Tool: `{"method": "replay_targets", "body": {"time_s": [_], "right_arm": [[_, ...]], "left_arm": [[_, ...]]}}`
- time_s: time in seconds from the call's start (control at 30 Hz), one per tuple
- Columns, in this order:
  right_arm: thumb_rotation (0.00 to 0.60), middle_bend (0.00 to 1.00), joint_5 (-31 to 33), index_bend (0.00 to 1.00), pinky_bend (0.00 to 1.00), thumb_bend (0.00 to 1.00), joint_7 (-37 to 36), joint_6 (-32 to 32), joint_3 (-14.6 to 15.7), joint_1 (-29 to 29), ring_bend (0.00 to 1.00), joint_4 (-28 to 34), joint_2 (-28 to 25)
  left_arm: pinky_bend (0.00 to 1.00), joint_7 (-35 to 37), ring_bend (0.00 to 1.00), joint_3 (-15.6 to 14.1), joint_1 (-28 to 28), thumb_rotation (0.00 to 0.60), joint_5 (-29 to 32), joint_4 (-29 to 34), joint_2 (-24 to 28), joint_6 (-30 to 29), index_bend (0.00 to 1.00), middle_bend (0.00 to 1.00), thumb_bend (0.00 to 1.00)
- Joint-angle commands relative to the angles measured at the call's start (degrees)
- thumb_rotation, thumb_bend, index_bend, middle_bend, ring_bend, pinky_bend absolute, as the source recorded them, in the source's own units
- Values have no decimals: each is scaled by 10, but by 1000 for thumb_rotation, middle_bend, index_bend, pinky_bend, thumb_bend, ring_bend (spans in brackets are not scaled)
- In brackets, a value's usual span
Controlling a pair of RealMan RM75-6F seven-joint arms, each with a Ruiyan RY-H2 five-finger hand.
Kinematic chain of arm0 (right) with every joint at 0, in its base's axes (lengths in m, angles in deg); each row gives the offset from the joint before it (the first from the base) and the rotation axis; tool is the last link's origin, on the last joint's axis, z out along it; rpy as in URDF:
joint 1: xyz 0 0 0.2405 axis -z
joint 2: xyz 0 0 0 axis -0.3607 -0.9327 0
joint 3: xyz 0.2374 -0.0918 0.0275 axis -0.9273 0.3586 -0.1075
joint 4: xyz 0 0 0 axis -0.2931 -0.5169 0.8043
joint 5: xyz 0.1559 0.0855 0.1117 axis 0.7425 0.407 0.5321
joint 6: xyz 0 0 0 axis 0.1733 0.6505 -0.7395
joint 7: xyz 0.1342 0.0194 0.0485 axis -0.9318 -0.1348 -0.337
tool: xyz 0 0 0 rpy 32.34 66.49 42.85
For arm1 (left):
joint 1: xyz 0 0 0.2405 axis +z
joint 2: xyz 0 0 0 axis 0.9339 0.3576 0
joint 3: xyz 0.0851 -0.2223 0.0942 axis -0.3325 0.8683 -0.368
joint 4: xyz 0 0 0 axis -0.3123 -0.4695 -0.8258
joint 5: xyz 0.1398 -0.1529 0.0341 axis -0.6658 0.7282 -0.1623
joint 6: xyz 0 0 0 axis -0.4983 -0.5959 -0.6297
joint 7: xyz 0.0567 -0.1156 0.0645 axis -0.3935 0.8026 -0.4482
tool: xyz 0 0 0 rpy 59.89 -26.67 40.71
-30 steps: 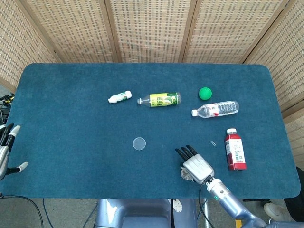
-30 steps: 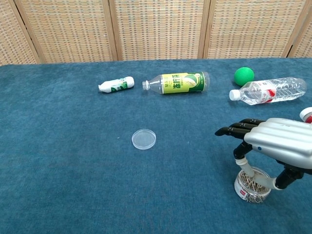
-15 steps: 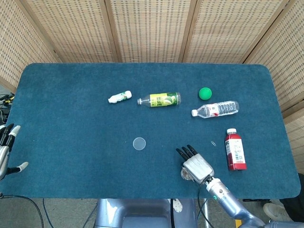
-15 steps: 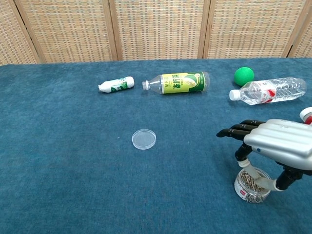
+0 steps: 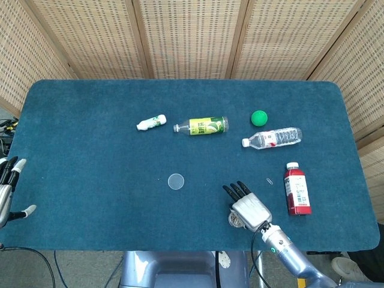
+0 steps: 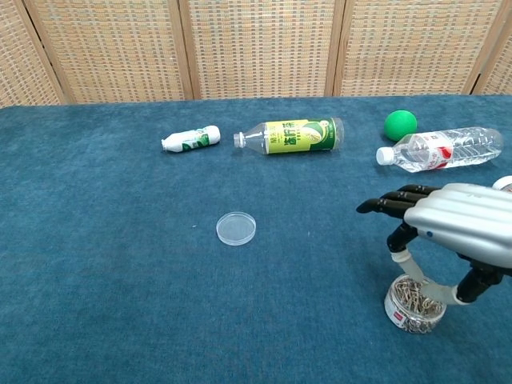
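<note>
We see the right robot hand [image 6: 456, 232] hovering low over a small clear jar of paper clips [image 6: 412, 305] near the right front of the bench [image 5: 90, 132]. Three of its fingers are stretched out level, while its index finger and thumb reach down to the jar's rim. Whether it truly grips the jar or only touches it we cannot tell, since the palm hides the contact from above and the chest view cuts the hand off at the right edge. In the head view the jar shows only as a sliver beside the palm. The left robot hand [image 5: 8, 189] sits at the far left edge of the bench, partly cut off, fingers apart and holding nothing. A round clear lid [image 6: 236, 228] lies flat to the left of the jar, well apart from it. Farther back lie a small white bottle [image 6: 190, 139], a green-labelled bottle [image 6: 290, 135], a green ball [image 6: 400, 124] and a clear water bottle [image 6: 440, 150]. A red bottle [image 5: 297, 189] lies to the right, mostly hidden behind the hand in the chest view.
</note>
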Motion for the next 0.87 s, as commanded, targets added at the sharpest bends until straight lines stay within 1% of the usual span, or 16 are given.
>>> {"method": "replay_targets", "body": {"time_s": [0.03,0.07,0.1,0.17,0.23,0.27,0.33,0.37,0.43,0.47,0.57,0.7,0.87], "right_arm": [[600,33,-23,577,0,302,-7,28,-2,10,0,30,-30],[600,33,-35,561,0,302,-17,43,-2,17,0,38,-46],[600,33,-46,525,0,293,-28,57,-2,23,0,39,-56],[600,32,-65,415,0,207,-50,80,-1,34,0,35,-71],[600,12,-84,204,0,45,-86,113,-1,52,0,18,-87],[600,4,-89,117,0,7,-99,125,-2,58,0,10,-91],[600,0,-95,14,0,0,-143,161,-4,81,0,-21,-104],[600,0,-96,2,0,0,-156,170,-4,87,0,-28,-107],[600,0,-88,0,0,0,-212,205,-6,116,0,-59,-121],[600,0,-95,0,0,0,-239,217,-3,126,0,-76,-126],[600,0,-101,0,0,0,-268,241,-5,145,0,-100,-127],[600,0,-104,0,0,0,-268,270,-13,168,0,-108,-125],[600,0,-106,0,0,0,-253,284,-22,181,0,-98,-131]], "left_arm": [[0,2,0,0,0,600,1,-1,1,0,0,0,0],[0,4,0,1,1,600,1,-1,1,0,0,0,0],[0,5,0,1,1,600,1,-1,2,-1,0,0,0],[0,8,0,1,2,600,0,-2,3,-3,0,0,0],[0,11,0,1,3,600,-3,-1,4,-6,0,0,0],[0,12,0,1,4,600,-4,-1,5,-7,0,0,0],[0,14,0,0,6,600,-7,0,6,-10,0,0,0],[0,14,0,0,6,600,-8,0,7,-11,0,0,0],[0,12,0,-3,11,600,-17,4,8,-19,0,0,0],[0,12,0,-6,14,600,-24,7,10,-26,0,0,0],[0,11,0,-9,19,600,-36,11,11,-36,0,0,0],[0,11,0,-13,25,600,-47,16,14,-44,0,0,0],[0,13,0,-15,29,600,-54,18,16,-49,0,0,0]]}}
